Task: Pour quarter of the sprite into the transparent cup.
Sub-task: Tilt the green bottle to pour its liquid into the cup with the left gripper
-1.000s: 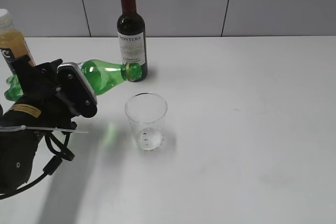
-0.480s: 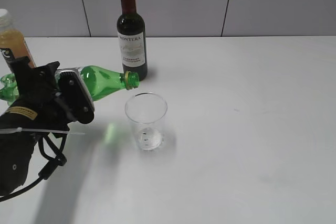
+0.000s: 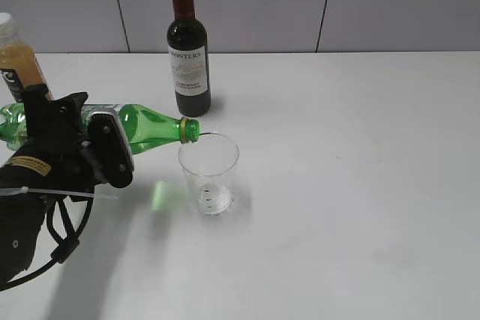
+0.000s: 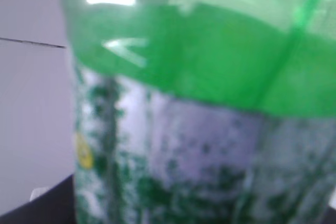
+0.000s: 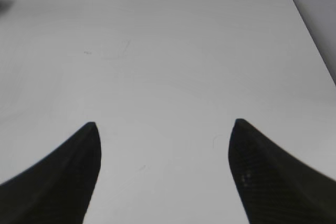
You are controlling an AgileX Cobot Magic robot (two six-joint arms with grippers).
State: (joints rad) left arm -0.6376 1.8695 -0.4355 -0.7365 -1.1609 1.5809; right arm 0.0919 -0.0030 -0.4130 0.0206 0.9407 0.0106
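Observation:
The sprite [image 3: 150, 129] is a green plastic bottle lying almost level in the air, its open yellow-ringed mouth just over the left rim of the transparent cup [image 3: 209, 173]. The cup stands upright on the white table, still empty. My left gripper [image 3: 94, 148] is shut on the sprite's body; the bumpy base sticks out behind it at the left. The left wrist view is filled by the sprite [image 4: 199, 108], green above its white-grey label. My right gripper [image 5: 163, 124] is open and empty over bare table; it does not show in the exterior view.
A dark wine bottle with a red cap [image 3: 187, 46] stands just behind the cup. An orange juice bottle with a white cap [image 3: 16, 61] stands at the far left behind my left arm. The white table [image 3: 360, 185] stretches to the right of the cup.
My left gripper has swung the sprite's mouth down, from beside the wine bottle to the cup's left rim. The bottle's base has stayed at about the same height at the left.

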